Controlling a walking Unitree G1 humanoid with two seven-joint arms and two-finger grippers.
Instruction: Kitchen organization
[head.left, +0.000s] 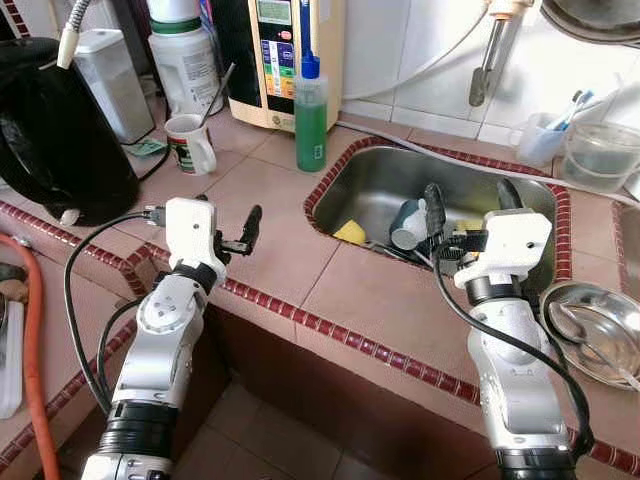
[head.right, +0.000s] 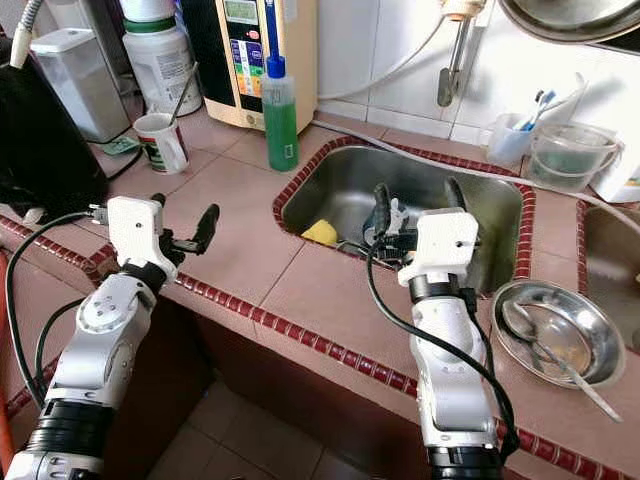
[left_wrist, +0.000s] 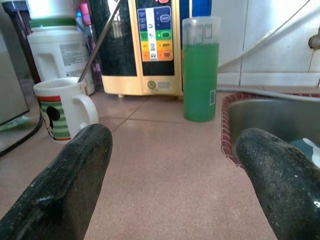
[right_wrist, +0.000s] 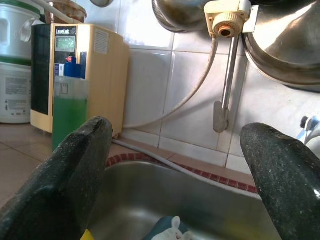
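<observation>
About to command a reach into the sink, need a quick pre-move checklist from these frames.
1. Right gripper open, holding nothing: ok.
2. Left gripper open, holding nothing, over the counter: ok.
3. Right gripper over the sink near edge: ok.
4. Sink contents identified: yellow sponge seen; dark cup-like item partly hidden by fingers: cannot tell.
5. Green bottle stands at the sink corner, apart from both arms: ok.
6. Steel bowl lies close beside the right arm: not ok.

Left arm: silver, raised forward from the lower left; left gripper (head.left: 228, 232) with black fingers (left_wrist: 65, 185) spread wide, holding nothing. Right arm: silver, raised upright on the right; right gripper (head.left: 470, 205) with fingers (right_wrist: 65, 175) likewise parted wide, empty.
</observation>
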